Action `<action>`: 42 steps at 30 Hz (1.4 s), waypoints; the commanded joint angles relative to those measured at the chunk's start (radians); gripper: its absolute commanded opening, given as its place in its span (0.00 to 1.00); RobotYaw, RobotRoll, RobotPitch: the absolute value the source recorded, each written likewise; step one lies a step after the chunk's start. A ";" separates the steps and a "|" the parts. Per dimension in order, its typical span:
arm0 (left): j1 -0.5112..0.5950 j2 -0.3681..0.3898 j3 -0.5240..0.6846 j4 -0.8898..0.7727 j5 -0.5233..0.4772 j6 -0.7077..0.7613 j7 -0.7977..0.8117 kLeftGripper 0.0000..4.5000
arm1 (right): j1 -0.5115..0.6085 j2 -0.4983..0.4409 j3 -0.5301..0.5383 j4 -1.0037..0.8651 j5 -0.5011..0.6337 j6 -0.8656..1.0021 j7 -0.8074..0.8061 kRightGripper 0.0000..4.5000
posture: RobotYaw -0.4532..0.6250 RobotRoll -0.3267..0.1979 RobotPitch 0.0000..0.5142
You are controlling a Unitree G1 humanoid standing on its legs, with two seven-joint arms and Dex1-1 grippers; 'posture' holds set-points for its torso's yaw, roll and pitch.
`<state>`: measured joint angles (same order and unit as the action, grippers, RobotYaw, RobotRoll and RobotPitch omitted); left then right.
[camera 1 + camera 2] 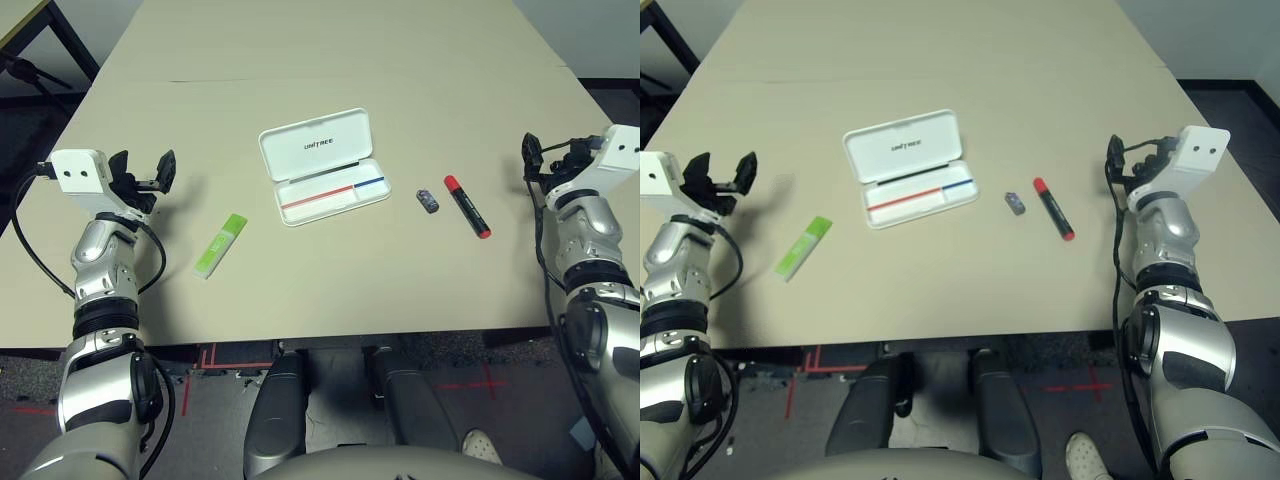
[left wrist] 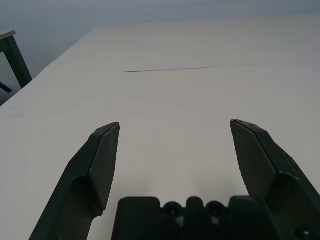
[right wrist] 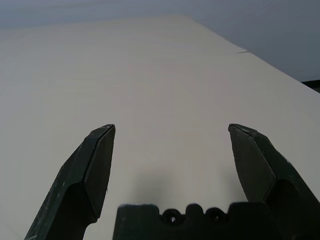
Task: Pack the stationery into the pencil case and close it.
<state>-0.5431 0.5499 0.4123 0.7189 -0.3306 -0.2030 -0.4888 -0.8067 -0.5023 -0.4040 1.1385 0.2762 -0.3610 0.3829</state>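
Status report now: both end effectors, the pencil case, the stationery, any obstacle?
Left end effector open, empty. Right end effector open, empty. Pencil case open on table; highlighter, eraser, marker lying outside it. No obstacle seen.

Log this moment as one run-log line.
case open, red-and-blue pencil in tray | highlighter left of case | eraser, marker right of case | left hand open | right hand open

Even overhead light, soft shadows, sharp

Table (image 1: 300, 40) bears case (image 1: 322, 165), highlighter (image 1: 220, 245), eraser (image 1: 428, 201), marker (image 1: 466, 206).
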 commanded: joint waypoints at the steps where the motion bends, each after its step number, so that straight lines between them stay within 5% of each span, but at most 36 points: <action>1: 0.013 0.013 0.009 -0.010 -0.004 0.000 -0.001 0.99 | -0.005 0.006 0.000 0.002 0.003 0.006 0.002 1.00 | 0.46 0.62 0.40; 16: 0.032 0.011 0.008 -0.023 -0.016 0.004 -0.013 0.99 | -0.024 0.015 0.021 -0.024 -0.004 0.014 0.061 1.00 | 0.43 0.62 0.37; 26: 0.046 0.014 -0.012 -0.093 -0.022 0.052 -0.071 0.99 | 0.062 -0.045 0.124 -0.280 0.032 0.255 0.449 1.00 | 0.42 0.62 0.38; 32: 0.087 0.004 -0.061 -0.230 -0.029 0.127 -0.135 0.99 | 0.144 -0.118 0.208 -0.513 0.062 0.429 0.684 1.00 | 0.42 0.62 0.38; 42: 0.190 0.023 -0.262 -0.639 -0.040 0.388 -0.275 0.99 | 0.238 -0.196 0.310 -0.703 0.060 0.575 0.858 1.00 | 0.43 0.62 0.38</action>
<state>-0.3746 0.5592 0.1856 0.1410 -0.3710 0.1429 -0.7428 -0.5884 -0.6811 -0.1154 0.4699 0.3336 0.1912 1.2141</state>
